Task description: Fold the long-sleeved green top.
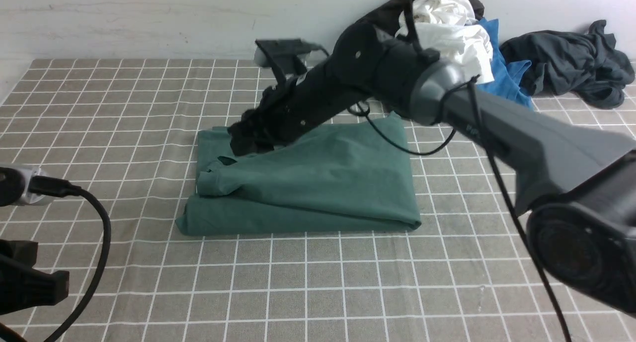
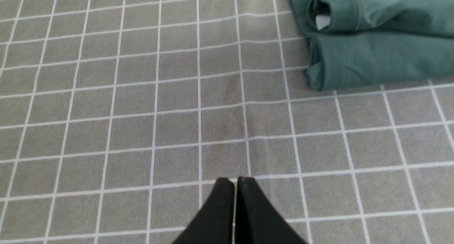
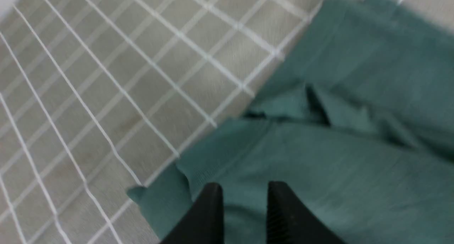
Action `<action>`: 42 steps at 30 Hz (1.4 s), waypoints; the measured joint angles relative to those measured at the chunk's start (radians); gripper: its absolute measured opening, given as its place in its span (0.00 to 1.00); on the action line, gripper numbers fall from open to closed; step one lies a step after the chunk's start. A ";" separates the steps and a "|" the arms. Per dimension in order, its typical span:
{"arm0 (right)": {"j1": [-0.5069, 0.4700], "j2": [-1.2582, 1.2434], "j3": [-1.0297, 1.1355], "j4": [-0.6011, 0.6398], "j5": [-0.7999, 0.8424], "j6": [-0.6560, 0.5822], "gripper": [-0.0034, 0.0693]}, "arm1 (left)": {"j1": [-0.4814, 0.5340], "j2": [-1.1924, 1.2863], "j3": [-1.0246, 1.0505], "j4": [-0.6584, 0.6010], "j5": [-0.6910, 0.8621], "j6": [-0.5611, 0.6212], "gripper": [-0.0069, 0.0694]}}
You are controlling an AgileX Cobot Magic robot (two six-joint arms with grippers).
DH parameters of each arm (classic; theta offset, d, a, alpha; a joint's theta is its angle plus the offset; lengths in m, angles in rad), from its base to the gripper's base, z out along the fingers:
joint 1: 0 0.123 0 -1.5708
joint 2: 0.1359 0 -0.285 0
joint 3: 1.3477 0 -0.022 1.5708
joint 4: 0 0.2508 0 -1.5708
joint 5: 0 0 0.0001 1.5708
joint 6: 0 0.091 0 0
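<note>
The green long-sleeved top [image 1: 318, 183] lies folded into a thick rectangle in the middle of the table. Its neck opening with the white label [image 2: 322, 22] faces the left end. My right gripper [image 1: 243, 138] reaches across to the top's far left corner. In the right wrist view the right gripper [image 3: 244, 187] has its jaws apart just above the green fabric [image 3: 354, 166], with nothing pinched between them. My left gripper [image 2: 235, 180] is shut and empty over bare cloth, near and to the left of the top's near left corner [image 2: 372, 56].
A grey checked cloth [image 1: 298, 282] covers the table. At the back right against the wall lie a white garment [image 1: 447, 19], a bright blue T-shirt [image 1: 502, 68] and a dark grey garment [image 1: 571, 58]. My left arm [image 1: 30, 287] shows at the lower left edge.
</note>
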 joint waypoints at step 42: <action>-0.246 -1.358 1.142 -0.570 -0.648 0.024 0.03 | 0.000 -0.594 0.141 -0.005 -0.101 0.147 0.08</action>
